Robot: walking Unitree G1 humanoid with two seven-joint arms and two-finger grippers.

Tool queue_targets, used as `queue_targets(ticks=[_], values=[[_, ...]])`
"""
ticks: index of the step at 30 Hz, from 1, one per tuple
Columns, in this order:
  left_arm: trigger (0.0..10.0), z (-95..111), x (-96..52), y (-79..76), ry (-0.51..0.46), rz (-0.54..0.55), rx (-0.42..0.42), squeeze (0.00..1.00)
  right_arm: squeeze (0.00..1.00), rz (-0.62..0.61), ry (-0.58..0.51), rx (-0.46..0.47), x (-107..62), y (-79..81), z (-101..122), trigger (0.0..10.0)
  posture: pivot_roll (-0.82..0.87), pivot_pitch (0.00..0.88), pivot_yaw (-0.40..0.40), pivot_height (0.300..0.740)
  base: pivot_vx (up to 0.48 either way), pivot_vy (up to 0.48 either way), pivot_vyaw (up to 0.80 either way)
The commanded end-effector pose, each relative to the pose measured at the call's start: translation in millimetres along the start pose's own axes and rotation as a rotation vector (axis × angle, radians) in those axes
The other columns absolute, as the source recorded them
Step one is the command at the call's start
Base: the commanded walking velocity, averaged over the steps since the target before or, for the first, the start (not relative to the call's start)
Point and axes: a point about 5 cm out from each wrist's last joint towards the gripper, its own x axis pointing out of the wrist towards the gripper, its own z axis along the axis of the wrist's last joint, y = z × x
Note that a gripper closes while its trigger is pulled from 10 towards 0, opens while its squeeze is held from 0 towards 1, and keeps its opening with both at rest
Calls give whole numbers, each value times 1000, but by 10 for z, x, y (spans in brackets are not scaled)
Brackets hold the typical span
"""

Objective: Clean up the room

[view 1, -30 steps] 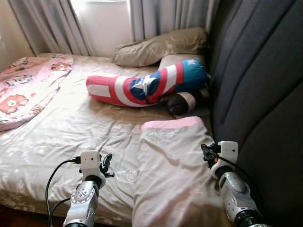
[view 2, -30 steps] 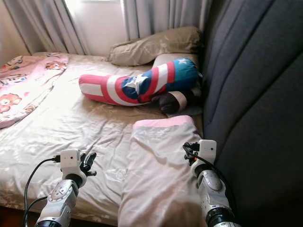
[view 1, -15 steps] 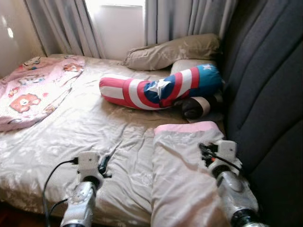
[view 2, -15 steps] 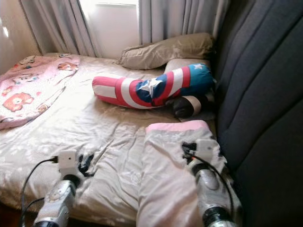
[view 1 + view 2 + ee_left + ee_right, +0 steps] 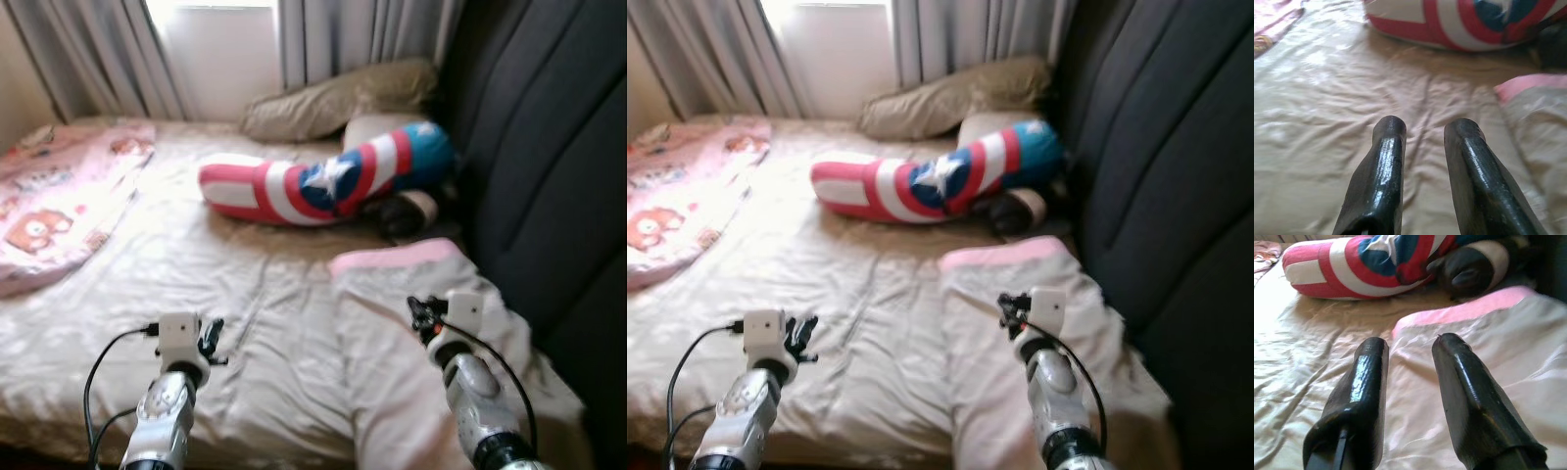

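Compared with half a second ago, the head views have swung and blurred, so the whole bed sits differently in frame; both arms hold much the same low, forward pose. Wrinkled beige satin bed sheet (image 5: 196, 264) lies broad and bare ahead of the left gripper (image 5: 1425, 128), whose two black fingers are spread with nothing between them. Beyond the right gripper (image 5: 1409, 343), likewise spread and holding nothing, lies a pale grey folded blanket with a pink edge (image 5: 411, 294), its pink edge crosswise just ahead of the fingertips. A dark grey padded headboard (image 5: 549, 147) walls off the side outboard of the right gripper, close by. Farther ahead of both grippers, a long red, white and blue bolster with a white star (image 5: 323, 181) lies on the sheet, its long axis crosswise, blue end toward the headboard. In front of it a dark rounded object with a pale band (image 5: 407, 211) is partly hidden and hard to identify. A pink cartoon-print quilt (image 5: 59, 201), well outboard of the left gripper, is cut off by the frame. An olive-tan pillow (image 5: 333, 98) rests below grey curtains (image 5: 353, 34).
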Motion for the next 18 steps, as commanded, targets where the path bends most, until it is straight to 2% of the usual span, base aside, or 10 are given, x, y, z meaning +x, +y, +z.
queue_targets(ticks=[1,9,18], values=[[10000,-21,3,-60,9,-23,12,0,0,-33,23,3,-40,-91,-51,10000,-1,0,44,740,0,428,0],[10000,-30,-3,-43,12,-19,20,0,0,-52,49,11,-66,-119,-116,10000,2,0,42,740,0,416,0],[10000,-91,-44,-28,25,-11,14,0,0,-72,89,10,-106,-158,-203,10000,6,0,38,740,0,0,0]])
